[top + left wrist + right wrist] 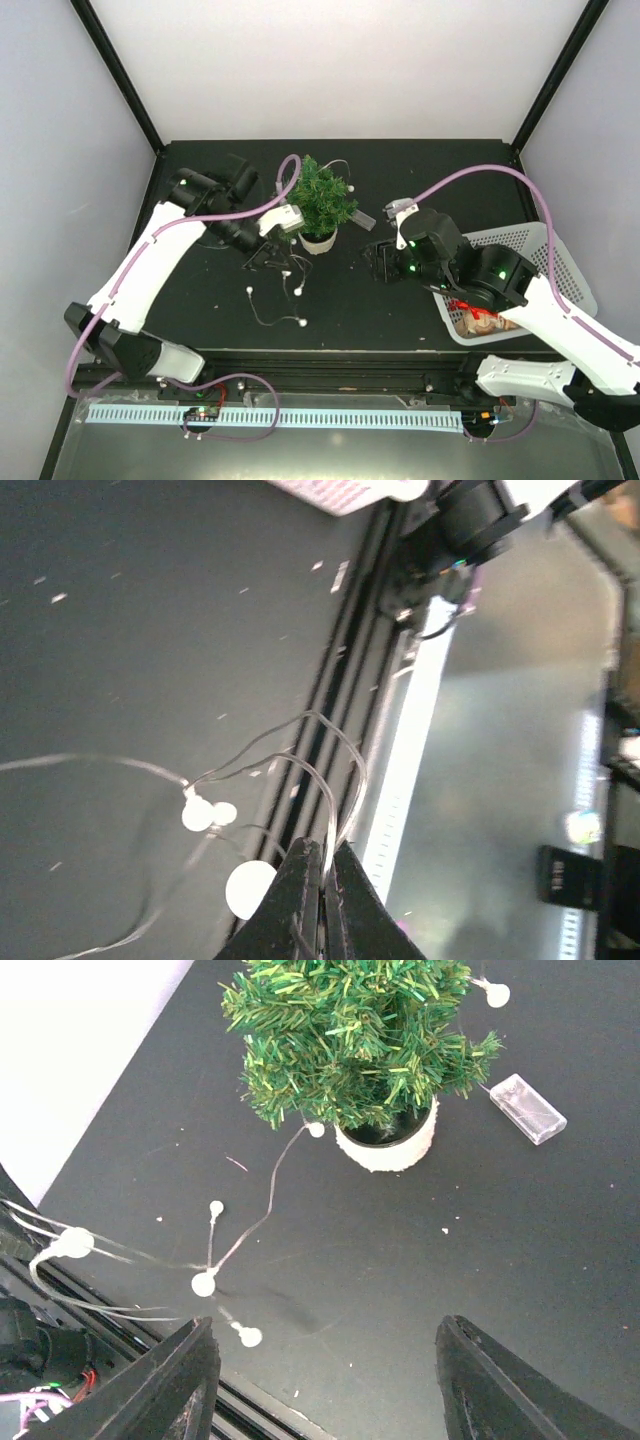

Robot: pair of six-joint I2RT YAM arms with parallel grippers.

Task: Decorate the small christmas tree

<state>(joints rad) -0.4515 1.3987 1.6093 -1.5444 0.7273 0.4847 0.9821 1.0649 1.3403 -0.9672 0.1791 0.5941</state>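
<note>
The small christmas tree (322,197), bushy green in a white pot (319,241), stands at the table's middle back; the right wrist view shows it (350,1030) from above. A thin string of lights (285,300) with small white bulbs trails from the tree over the table, and its clear battery box (528,1108) lies beside the pot. My left gripper (263,262) hangs just left of the pot, shut on the wire (350,780), with bulbs (197,815) dangling below. My right gripper (325,1360) hovers to the right of the tree, open, nothing between its fingers.
A white basket (565,262) with reddish items inside sits at the right edge under my right arm. The table's front rail (330,372) runs close below the loose wire. White walls enclose the back and sides.
</note>
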